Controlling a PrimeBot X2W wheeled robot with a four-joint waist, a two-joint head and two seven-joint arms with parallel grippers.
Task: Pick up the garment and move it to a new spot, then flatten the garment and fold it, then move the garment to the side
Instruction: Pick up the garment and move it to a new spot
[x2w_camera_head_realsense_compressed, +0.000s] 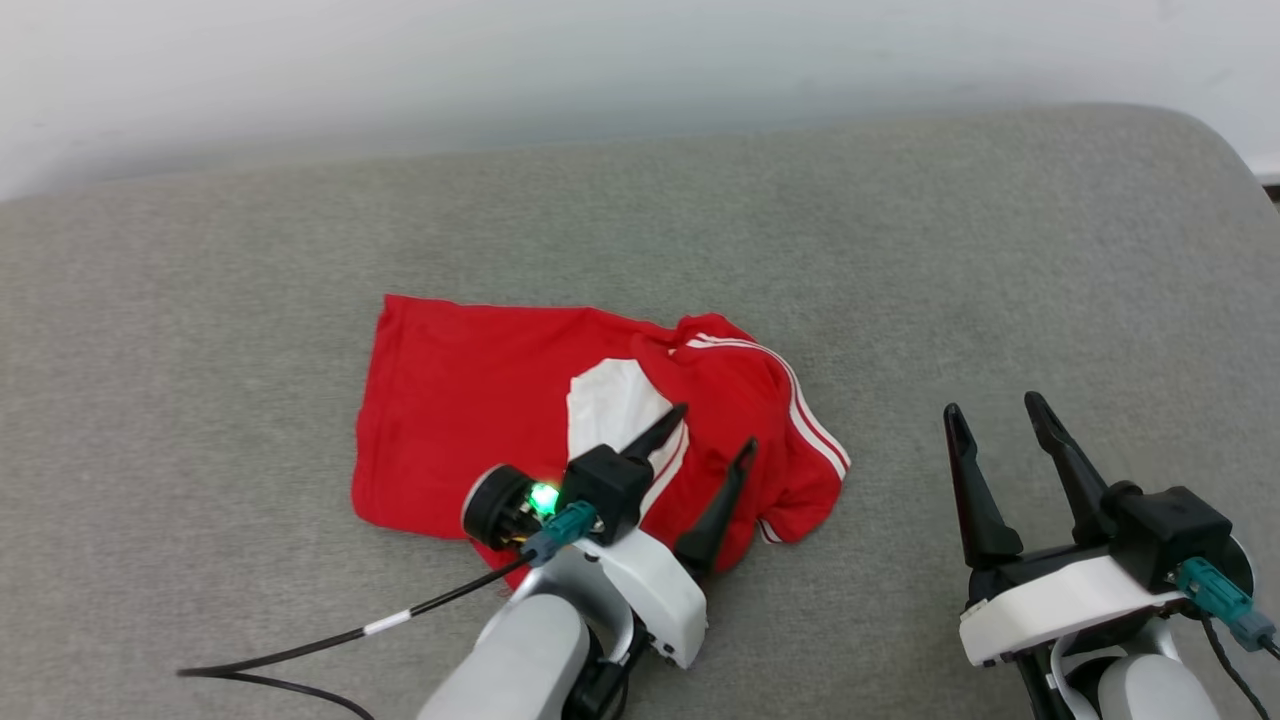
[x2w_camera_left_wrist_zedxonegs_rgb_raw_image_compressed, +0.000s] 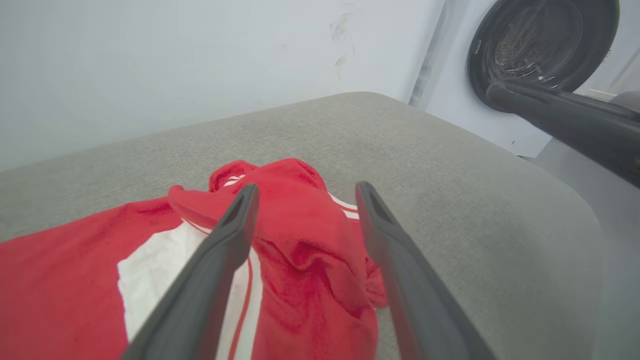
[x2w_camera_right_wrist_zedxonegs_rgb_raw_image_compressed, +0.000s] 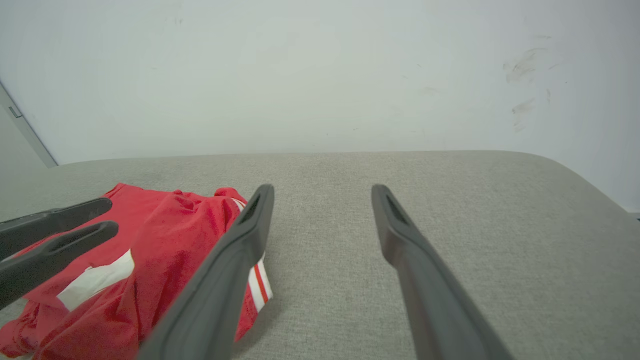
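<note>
The garment, soft red cloth with a white sleeve, lies mid-bench, its long axis parallel to the far edge and its crumpled end rightward. Our left gripper is spread over it. Our right gripper is spread beside it.

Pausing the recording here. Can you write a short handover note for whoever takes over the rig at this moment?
Left gripper: open, over the rumpled right end of the shirt, holding nothing.
Right gripper: open, over bare cushion to the right of the shirt, holding nothing.
Shirt: lies on the grey cushion, left part flat, a white sleeve on top, right end bunched.
Done: laid out, at best partly folded.
Left: smooth the bunched end, finish the fold, move the shirt aside.
</note>
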